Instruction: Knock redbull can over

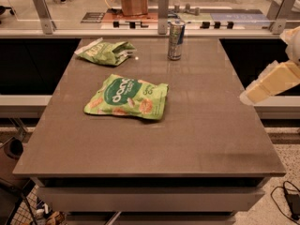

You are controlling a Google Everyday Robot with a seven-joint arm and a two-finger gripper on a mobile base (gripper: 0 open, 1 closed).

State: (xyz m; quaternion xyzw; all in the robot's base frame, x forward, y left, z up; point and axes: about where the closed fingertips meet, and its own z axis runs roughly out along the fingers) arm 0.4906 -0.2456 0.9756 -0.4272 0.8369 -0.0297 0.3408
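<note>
The redbull can (176, 40) is a slim silver and blue can standing upright at the far edge of the brown table (201, 125), a little right of centre. My gripper (251, 93) is the cream-coloured piece reaching in from the right edge of the camera view, beside the table's right side. It is well short of the can, to the can's right and nearer the camera, and touches nothing.
A large green snack bag (127, 96) lies flat near the table's middle. A second, crumpled green bag (105, 51) lies at the far left. A glass-railed counter (159, 18) with a brown paper bag (134, 0) runs behind the table. A cable (290, 198) lies on the floor at right.
</note>
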